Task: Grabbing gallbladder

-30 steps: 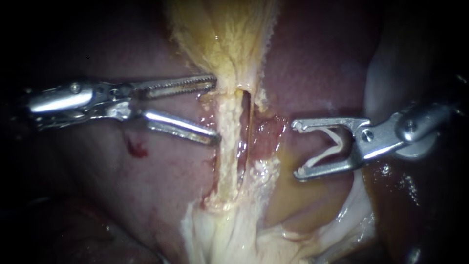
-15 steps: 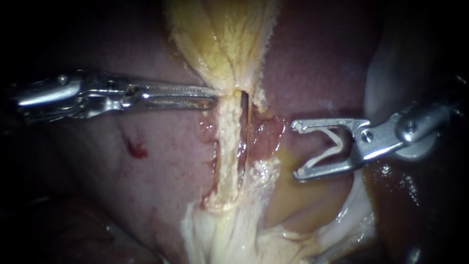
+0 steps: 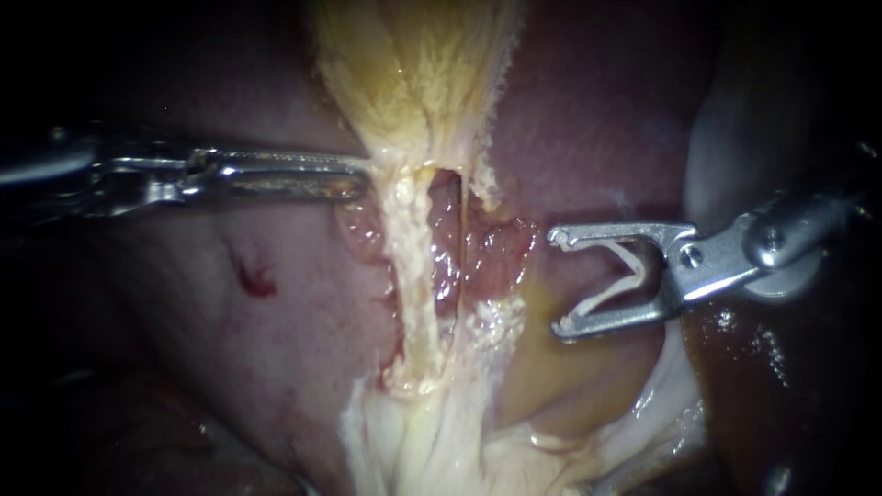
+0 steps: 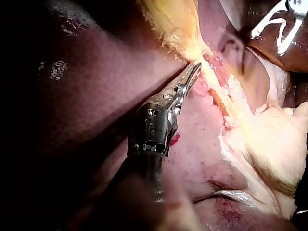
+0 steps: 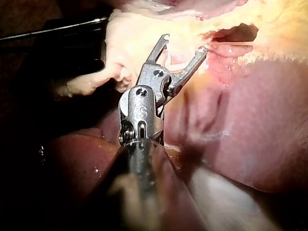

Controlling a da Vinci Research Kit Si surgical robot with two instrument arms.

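The yellowish gallbladder (image 3: 423,73) hangs at the top centre and narrows into a pale tube (image 3: 409,276) that runs down to white fatty tissue (image 3: 413,441). My left instrument (image 3: 354,179) comes in from the left. Its jaws are shut on the gallbladder's lower left edge and pull it leftwards. In the left wrist view the same jaws (image 4: 195,70) pinch the yellow tissue (image 4: 178,29). To the right of the tube, clear of the tissue, my right instrument (image 3: 558,280) holds a white V-shaped clip (image 3: 620,276) between wide jaws. The right wrist view shows these jaws (image 5: 184,43).
Dark red liver (image 3: 276,349) lies all around, with a small blood spot (image 3: 257,278) on it. A raw pink window (image 3: 487,253) gapes between the tube and a thin strand (image 3: 467,230). Brown fluid (image 3: 753,349) pools under the right instrument.
My left instrument's jaws have gone from open to shut on the gallbladder's edge. They then drew back to the left, pulling the tissue along and widening the window. The right instrument has not moved.
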